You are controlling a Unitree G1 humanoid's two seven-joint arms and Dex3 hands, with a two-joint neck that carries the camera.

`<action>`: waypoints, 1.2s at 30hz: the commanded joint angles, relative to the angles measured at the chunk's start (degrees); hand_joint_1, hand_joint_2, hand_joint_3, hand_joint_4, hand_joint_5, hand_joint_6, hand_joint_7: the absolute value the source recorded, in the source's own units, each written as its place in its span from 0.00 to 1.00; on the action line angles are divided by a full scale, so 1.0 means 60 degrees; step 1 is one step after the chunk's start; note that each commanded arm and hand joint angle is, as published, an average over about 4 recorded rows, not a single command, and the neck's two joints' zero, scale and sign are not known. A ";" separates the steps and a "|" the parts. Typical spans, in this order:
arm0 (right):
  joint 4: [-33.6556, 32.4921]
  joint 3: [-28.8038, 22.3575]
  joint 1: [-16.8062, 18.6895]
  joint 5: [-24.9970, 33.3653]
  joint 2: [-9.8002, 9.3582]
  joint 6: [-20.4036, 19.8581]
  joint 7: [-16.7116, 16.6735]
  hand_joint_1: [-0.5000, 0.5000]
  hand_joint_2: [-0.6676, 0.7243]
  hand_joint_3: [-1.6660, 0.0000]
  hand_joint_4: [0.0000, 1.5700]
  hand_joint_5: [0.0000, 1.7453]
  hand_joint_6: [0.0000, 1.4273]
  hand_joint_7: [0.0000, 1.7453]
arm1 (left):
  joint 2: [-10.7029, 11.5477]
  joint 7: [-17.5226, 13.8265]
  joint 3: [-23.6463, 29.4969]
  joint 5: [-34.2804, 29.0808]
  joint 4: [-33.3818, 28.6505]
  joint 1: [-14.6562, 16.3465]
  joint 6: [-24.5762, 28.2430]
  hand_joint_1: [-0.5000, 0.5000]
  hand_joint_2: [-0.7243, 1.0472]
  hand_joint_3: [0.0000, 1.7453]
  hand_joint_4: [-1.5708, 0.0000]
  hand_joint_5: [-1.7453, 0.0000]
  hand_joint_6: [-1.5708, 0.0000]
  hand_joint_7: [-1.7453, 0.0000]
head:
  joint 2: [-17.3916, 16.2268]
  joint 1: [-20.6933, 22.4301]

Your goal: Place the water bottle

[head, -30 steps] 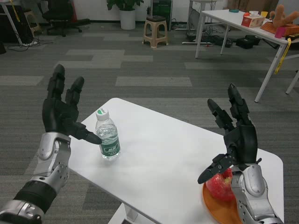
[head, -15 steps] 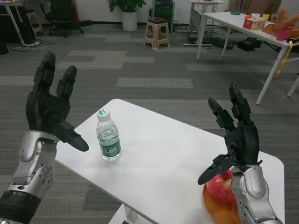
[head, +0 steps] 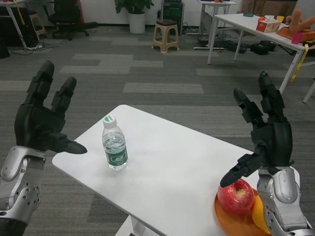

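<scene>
While upright near table point(head: 162, 167) edge, water bottle point(head: 114, 145), left hand point(head: 42, 123) apart

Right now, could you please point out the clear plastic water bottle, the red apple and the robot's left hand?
Clear plastic water bottle point(head: 115, 151): head view, on its green label.
Red apple point(head: 236, 197): head view, on its front skin.
Left hand point(head: 39, 125): head view, on the palm.

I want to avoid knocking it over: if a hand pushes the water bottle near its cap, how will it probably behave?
The water bottle stands upright, tall on a narrow base, so a push near the cap would likely tip it. Being round, it could then roll on the smooth white table. The clear plastic looks thin, so it may flex when squeezed.
</scene>
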 commanded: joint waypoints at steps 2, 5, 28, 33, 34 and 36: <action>-0.0149 -0.0360 -0.0050 0.0033 -0.0273 -0.0019 -0.0128 0.42 0.95 1.00 0.27 0.00 0.00 0.00 | 0.0068 -0.0178 0.0049 0.0049 -0.0071 0.0164 0.0168 0.00 0.46 0.01 1.00 0.82 1.00 0.92 | -0.0019 0.0020; -0.0160 -0.0466 -0.0050 0.0033 -0.0350 -0.0012 -0.0143 0.42 0.95 1.00 0.27 0.00 0.00 0.00 | 0.0057 -0.0325 0.0049 0.0049 -0.0097 0.0240 0.0252 0.00 0.50 0.01 1.00 0.82 1.00 0.92 | -0.0023 0.0042; -0.0146 -0.0396 -0.0065 0.0047 -0.0405 0.0003 -0.0150 0.42 0.95 1.00 0.29 0.00 0.00 0.00 | 0.0013 -0.0566 0.0020 0.0075 -0.0133 0.0358 0.0549 0.00 0.60 0.04 1.00 0.82 1.00 0.92 | -0.0077 0.0074; -0.0146 -0.0385 -0.0065 0.0040 -0.0416 0.0003 -0.0150 0.42 0.95 1.00 0.29 0.00 0.00 0.00 | 0.0013 -0.0574 0.0020 0.0093 -0.0133 0.0358 0.0560 0.00 0.65 0.04 1.00 0.82 1.00 0.92 | -0.0082 0.0076; -0.0146 -0.0389 -0.0065 0.0044 -0.0419 0.0003 -0.0150 0.42 0.95 1.00 0.29 0.00 0.00 0.00 | 0.0010 -0.0577 0.0020 0.0097 -0.0133 0.0358 0.0563 0.00 0.65 0.03 1.00 0.82 1.00 0.92 | -0.0085 0.0074; -0.0146 -0.0389 -0.0065 0.0047 -0.0423 0.0003 -0.0150 0.42 0.95 1.00 0.29 0.00 0.00 0.00 | 0.0002 -0.0585 0.0020 0.0104 -0.0133 0.0358 0.0571 0.00 0.65 0.03 1.00 0.82 1.00 0.92 | -0.0103 0.0067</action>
